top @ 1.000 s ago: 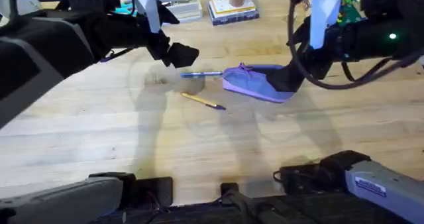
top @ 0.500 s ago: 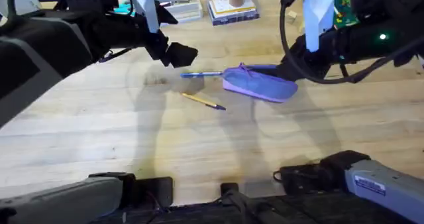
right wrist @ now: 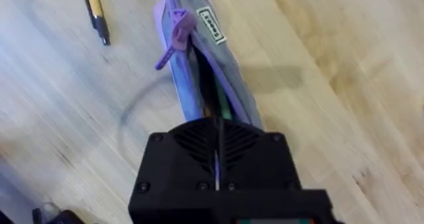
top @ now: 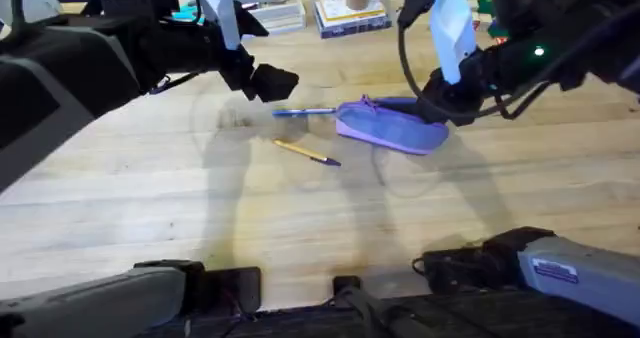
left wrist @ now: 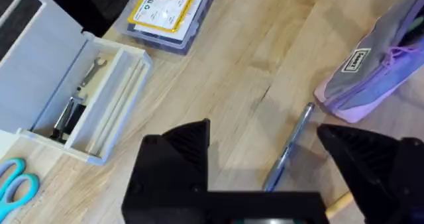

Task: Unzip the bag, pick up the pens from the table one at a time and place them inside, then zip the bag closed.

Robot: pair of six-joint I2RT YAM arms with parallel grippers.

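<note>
The lavender bag (top: 390, 126) lies on the table (top: 150, 198) right of centre. In the right wrist view the bag (right wrist: 199, 58) gapes open along its top, with the purple zipper pull (right wrist: 174, 33) at its far end. The blue-grey pen (top: 305, 111) lies just left of the bag, and the yellow pen (top: 307, 153) lies in front of it. My left gripper (top: 272, 81) hovers open; from its wrist, the blue-grey pen (left wrist: 291, 148) shows between the fingers (left wrist: 175, 148). My right gripper (top: 440, 108) is shut above the bag's right end.
A white box (left wrist: 73, 98) with small tools, teal-handled scissors (left wrist: 16, 184) and a flat card box (left wrist: 169, 12) sit at the back left. A clear plastic case and a cup (top: 352, 3) stand along the far edge. The near half of the table is bare wood.
The right arm has swung left, and its gripper has shut and come lower at the bag's right end, which now shows. The left arm, the pens and the bag have not moved.
</note>
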